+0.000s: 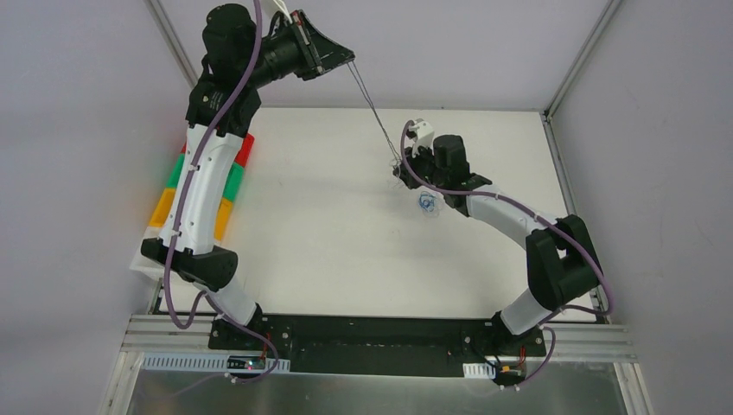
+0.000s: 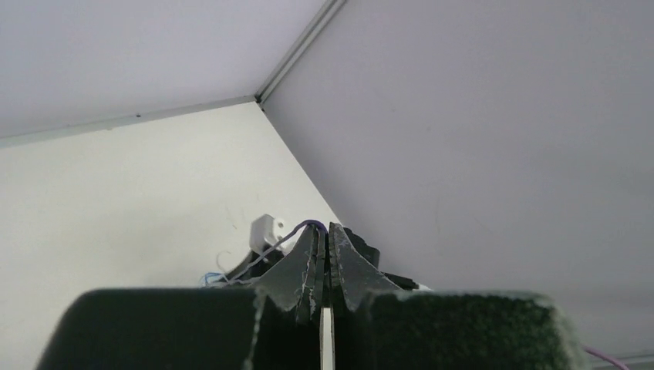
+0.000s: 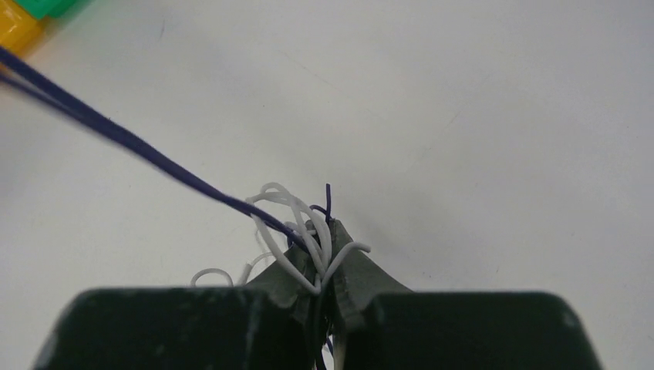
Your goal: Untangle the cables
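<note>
The cables are thin purple, white and blue wires. A dark purple strand (image 1: 373, 108) runs taut through the air from my raised left gripper (image 1: 350, 59) down to my right gripper (image 1: 399, 169) near the table. The left gripper (image 2: 325, 228) is shut on the purple strand (image 2: 305, 226), which loops over its tips. The right gripper (image 3: 324, 233) is shut on a knot of white wires (image 3: 287, 202) and the purple strand (image 3: 116, 132). A small blue tangle (image 1: 426, 204) lies on the white table just below the right gripper, and also shows as blue wires (image 2: 213, 276) in the left wrist view.
Red, green and yellow bins (image 1: 232, 183) sit in a row at the table's left edge, partly under the left arm; the yellow bin (image 3: 15, 29) and green bin (image 3: 46, 6) show in the right wrist view's corner. Grey walls enclose the white table (image 1: 328, 242).
</note>
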